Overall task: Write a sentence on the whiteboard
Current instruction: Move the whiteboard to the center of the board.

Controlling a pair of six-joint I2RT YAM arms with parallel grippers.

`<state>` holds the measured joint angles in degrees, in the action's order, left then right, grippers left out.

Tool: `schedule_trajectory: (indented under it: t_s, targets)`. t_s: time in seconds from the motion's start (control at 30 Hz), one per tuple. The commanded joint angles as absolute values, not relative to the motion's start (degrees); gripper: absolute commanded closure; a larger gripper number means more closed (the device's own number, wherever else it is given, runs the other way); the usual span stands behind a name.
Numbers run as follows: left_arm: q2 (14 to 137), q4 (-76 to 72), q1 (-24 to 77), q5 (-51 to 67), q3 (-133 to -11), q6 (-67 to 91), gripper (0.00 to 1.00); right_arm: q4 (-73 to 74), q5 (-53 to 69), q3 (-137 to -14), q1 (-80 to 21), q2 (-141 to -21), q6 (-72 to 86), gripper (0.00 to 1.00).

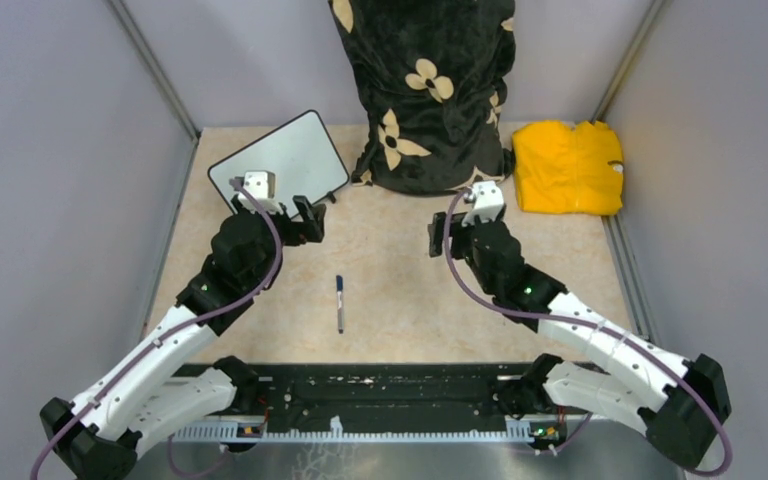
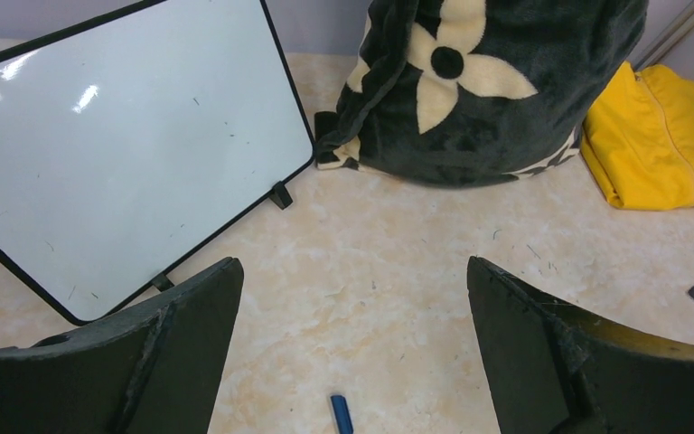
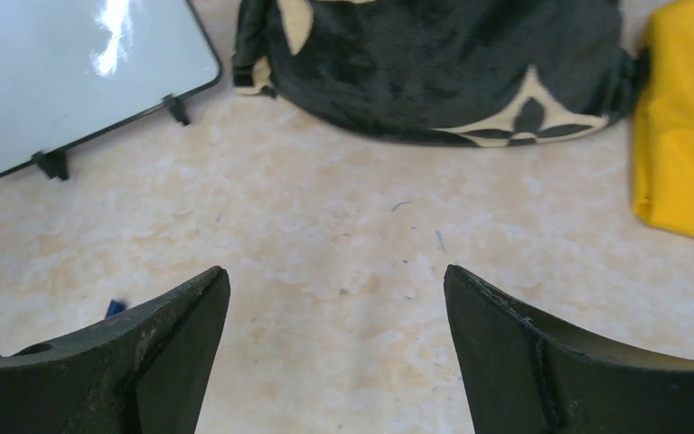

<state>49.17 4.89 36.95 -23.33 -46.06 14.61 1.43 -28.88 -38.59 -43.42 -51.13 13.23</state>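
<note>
Bright, even light from overhead fills all three views, leaving only soft shadows on the counter (image 1: 400, 260). White glare patches sit on the whiteboard (image 2: 126, 154) in both wrist views. The near fingers (image 2: 181, 344) look dark and slightly soft.

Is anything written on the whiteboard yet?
No, the whiteboard shows a bare white surface in the left wrist view, with no lettering.

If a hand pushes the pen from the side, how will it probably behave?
The pen looks slim and round, so it would probably roll on the smooth table. It seems stiff and small, so likely light and easy to knock away.
</note>
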Motion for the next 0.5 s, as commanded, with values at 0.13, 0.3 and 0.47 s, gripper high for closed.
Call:
schedule_trajectory:
  t_s: [0.13,0.3,0.47]
  targets:
    - [45.65,0.52,37.10,-23.27,-44.15,12.54,0.01,-6.76,-13.07,-46.86,-47.33,-67.02,13.78,0.17]
    - [45.16,1.59,37.12,-22.26,-44.72,12.17,0.01,-14.38,-8.06,-52.17,-47.87,-80.68,14.81,0.19]
    - [43.74,1.50,37.15,-22.43,-44.35,12.22,0.01,-21.26,-7.09,-60.15,-47.99,-95.84,16.20,0.21]
